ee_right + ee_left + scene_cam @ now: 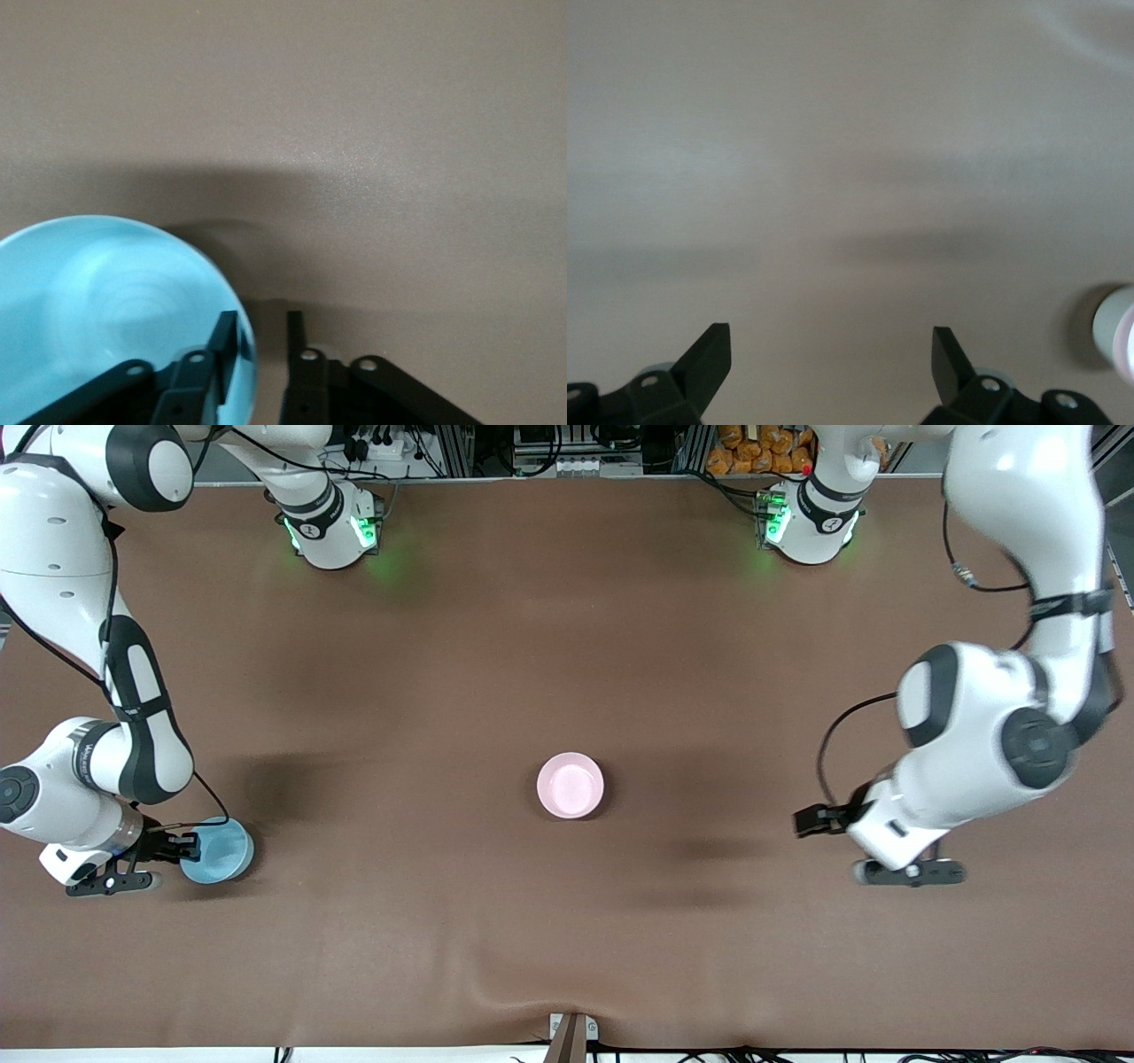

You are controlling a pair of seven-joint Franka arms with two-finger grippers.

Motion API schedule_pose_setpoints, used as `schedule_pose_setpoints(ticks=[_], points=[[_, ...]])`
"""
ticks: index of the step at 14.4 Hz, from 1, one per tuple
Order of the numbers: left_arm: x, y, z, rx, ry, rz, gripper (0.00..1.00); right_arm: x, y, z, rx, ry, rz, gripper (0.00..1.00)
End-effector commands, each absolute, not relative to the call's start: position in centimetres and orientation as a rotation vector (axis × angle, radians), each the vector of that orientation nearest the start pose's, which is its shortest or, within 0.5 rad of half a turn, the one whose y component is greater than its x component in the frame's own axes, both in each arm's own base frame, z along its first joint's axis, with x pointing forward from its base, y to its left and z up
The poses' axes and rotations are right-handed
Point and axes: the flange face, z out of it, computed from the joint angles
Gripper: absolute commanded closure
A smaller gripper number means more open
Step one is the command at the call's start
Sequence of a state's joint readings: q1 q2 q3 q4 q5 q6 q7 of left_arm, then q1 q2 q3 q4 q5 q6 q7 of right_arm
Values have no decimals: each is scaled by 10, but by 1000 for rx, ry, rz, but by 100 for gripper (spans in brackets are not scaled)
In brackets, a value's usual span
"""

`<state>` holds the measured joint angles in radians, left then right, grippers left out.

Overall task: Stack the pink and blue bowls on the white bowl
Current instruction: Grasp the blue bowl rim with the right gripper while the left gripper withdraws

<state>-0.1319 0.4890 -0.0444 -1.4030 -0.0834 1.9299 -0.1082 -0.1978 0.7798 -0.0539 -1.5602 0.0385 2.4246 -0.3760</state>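
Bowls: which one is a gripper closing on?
The blue bowl, toward the right arm's end of the table: the right gripper is closing on its rim. The pink bowl sits mid-table, untouched; the left gripper is open, holding nothing.

- A brown cloth (496,629) covers the whole table, with a wrinkle near the front camera's edge.
- Soft shadows lie across it.
- Along the robots' edge sit cables and metal frames (567,447), plus orange packets (753,447).
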Motion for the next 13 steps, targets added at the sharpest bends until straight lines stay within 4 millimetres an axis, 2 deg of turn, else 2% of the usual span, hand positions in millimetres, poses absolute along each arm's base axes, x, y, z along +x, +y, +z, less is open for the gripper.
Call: schedule_pose_setpoints(ticks=[1, 4, 6, 8, 10, 11, 13], points=[[674, -81, 472, -3211, 125, -10, 0, 694, -173, 195, -3144, -197, -153, 100], [658, -51, 519, -3139, 225, -44, 0, 693, -172, 197, -3142, -201, -152, 100], [638, -39, 547, -3148, 201, 4, 0, 692, -167, 203, -3116, -188, -93, 100], [611, -28, 579, -3167, 161, 63, 0, 694, -157, 229, -3070, -144, -93, 100], [584, -27, 599, -3178, 146, 136, 0, 697, -140, 267, -3056, -123, -93, 100], [573, -25, 609, -3178, 141, 124, 0, 697, -125, 284, -3050, -81, -81, 100], [550, -10, 612, -3179, 103, 147, 0, 695, -82, 320, -3037, 5, -19, 100]])
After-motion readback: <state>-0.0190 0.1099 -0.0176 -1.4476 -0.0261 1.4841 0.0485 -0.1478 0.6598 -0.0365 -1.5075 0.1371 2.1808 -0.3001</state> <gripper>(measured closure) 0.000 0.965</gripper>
